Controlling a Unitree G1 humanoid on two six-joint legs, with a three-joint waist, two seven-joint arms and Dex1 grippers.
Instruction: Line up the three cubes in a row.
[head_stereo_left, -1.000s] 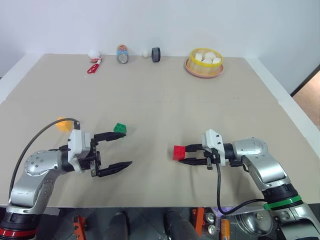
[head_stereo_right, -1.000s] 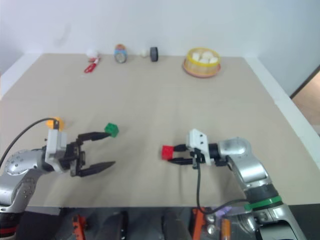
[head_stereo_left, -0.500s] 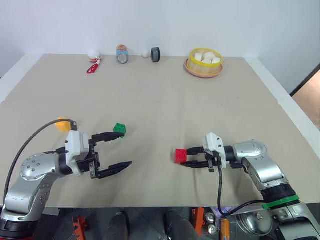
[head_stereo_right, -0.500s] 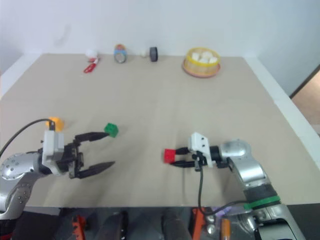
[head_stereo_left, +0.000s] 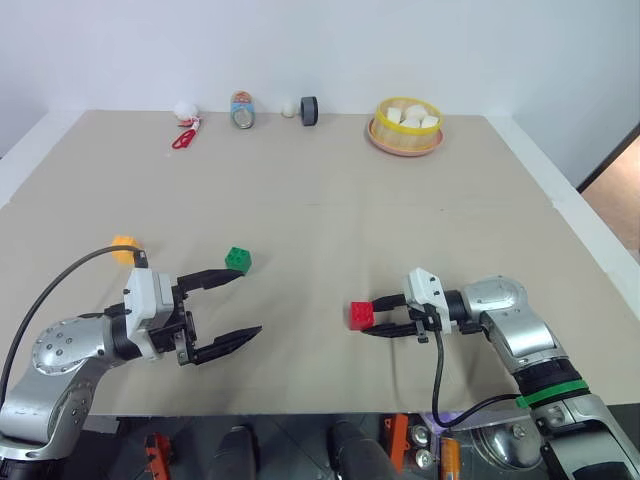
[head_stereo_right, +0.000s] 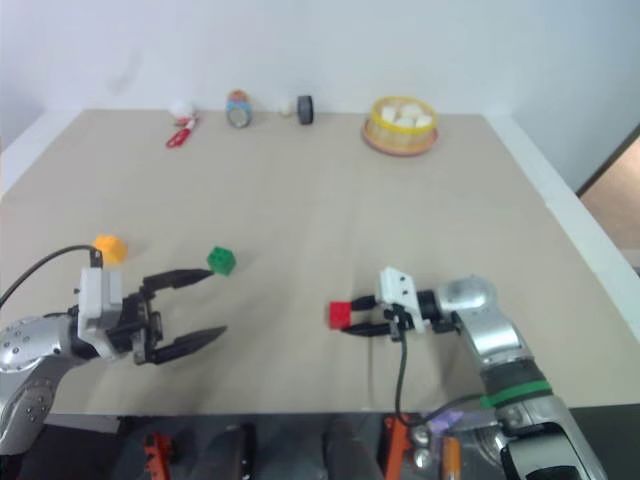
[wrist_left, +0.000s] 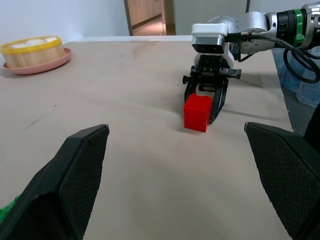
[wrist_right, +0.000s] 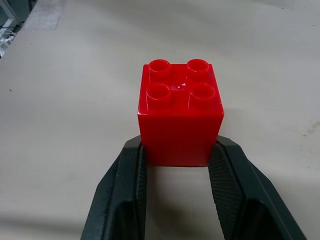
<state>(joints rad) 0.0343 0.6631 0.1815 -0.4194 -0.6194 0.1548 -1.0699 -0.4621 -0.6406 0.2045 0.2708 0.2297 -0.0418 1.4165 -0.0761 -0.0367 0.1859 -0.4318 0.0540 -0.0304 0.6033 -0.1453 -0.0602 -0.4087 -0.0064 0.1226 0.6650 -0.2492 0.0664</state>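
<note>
From my head cameras, the red cube (head_stereo_left: 361, 316) sits on the tan surface (head_stereo_left: 330, 200) at the fingertips of my right gripper (head_stereo_left: 378, 315), whose two fingers flank the cube's near side. My left gripper (head_stereo_left: 230, 308) hangs spread wide, its upper finger tip just beside the green cube (head_stereo_left: 238, 260), not touching it as far as I can see. The orange-yellow cube (head_stereo_left: 124, 247) lies further to my left, well apart from the red one. Along the far edge stand a yellow bowl (head_stereo_left: 407, 125) of white lumps, red scissors (head_stereo_left: 185, 136), a small can (head_stereo_left: 243, 108) and a black roll (head_stereo_left: 311, 109).

From my left wrist, my two fingers (wrist_left: 70, 185) stand far apart, and across the surface I see the red cube (wrist_left: 198, 112) standing upright with my right gripper (wrist_left: 204, 107) straddling it.

From my right wrist, the red cube (wrist_right: 180, 111) stands studs-up, its near corners between my finger pads (wrist_right: 132, 172); whether the pads press it or have just parted from it I cannot tell.
</note>
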